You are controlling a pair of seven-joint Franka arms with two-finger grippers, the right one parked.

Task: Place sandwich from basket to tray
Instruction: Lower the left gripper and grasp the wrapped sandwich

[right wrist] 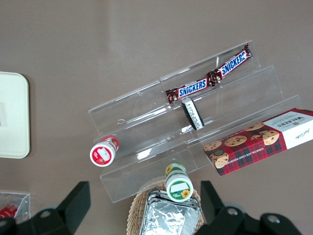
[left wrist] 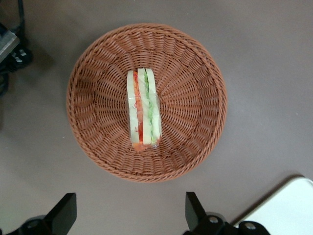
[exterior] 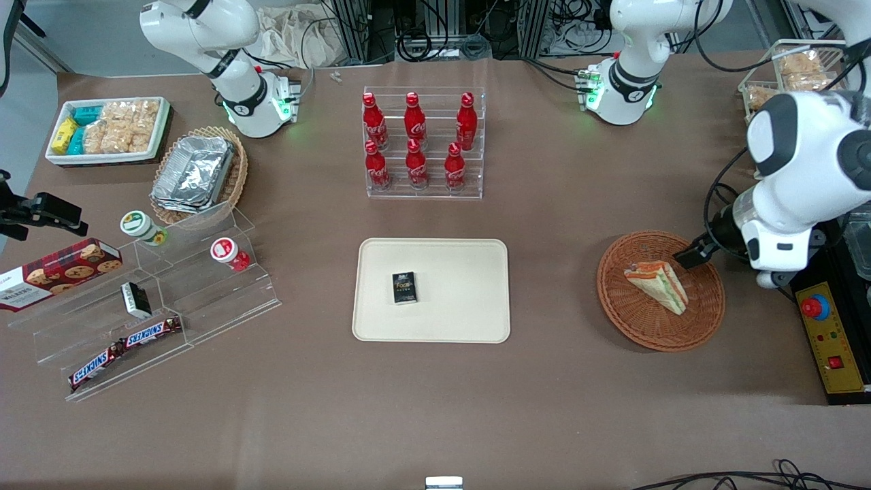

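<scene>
The sandwich (exterior: 659, 286), a pale wedge with green and orange-red layers, lies in the round reddish-brown wicker basket (exterior: 616, 303) toward the working arm's end of the table. In the left wrist view the sandwich (left wrist: 143, 112) rests on edge in the middle of the basket (left wrist: 195, 73). My left gripper (exterior: 694, 255) hovers above the basket's rim, farther from the front camera than the sandwich. It is open and empty (left wrist: 128, 213), with its fingers wide apart over the basket. The cream-beige tray (exterior: 463, 272) lies mid-table, and its corner shows in the wrist view (left wrist: 288, 210).
A small black box (exterior: 405, 287) lies on the tray. A rack of red bottles (exterior: 422, 143) stands farther back. A yellow control box (exterior: 831, 337) sits beside the basket. A clear stepped shelf (exterior: 156, 306), a foil-tray basket (exterior: 197, 173) and a white snack bin (exterior: 109, 129) are toward the parked arm's end.
</scene>
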